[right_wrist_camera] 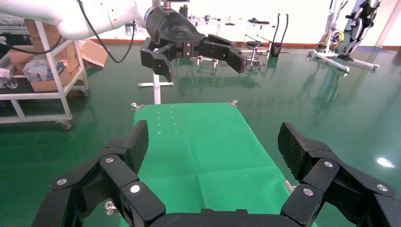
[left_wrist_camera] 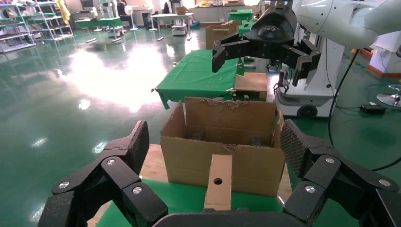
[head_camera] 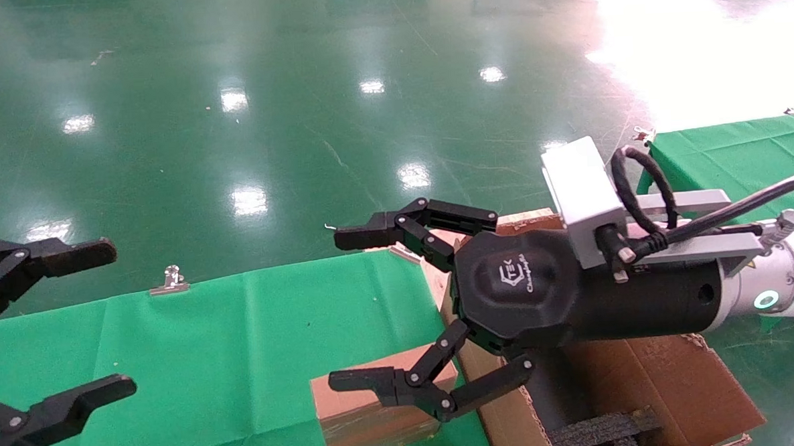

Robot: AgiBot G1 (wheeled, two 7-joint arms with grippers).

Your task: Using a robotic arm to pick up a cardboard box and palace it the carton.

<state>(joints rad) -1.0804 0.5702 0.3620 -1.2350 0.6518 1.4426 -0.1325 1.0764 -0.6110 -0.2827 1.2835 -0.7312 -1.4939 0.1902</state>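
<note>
Right hand [head_camera: 347, 309] spread wide above the cardboard box [head_camera: 372, 412], left hand [head_camera: 110, 323] spread too

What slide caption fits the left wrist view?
Open left tool faces the upright cardboard box before the carton; open right tool hovers beyond.

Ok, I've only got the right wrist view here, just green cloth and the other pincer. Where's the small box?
Observer: The small box sits on the green cloth beside the carton, close to your right pincer.
Operator: Am I holding anything?
Observer: No, the right pincer is open and empty, hanging higher than the carton.
Operator: Is the carton ready?
Observer: It's open on top, with black foam inside.
</note>
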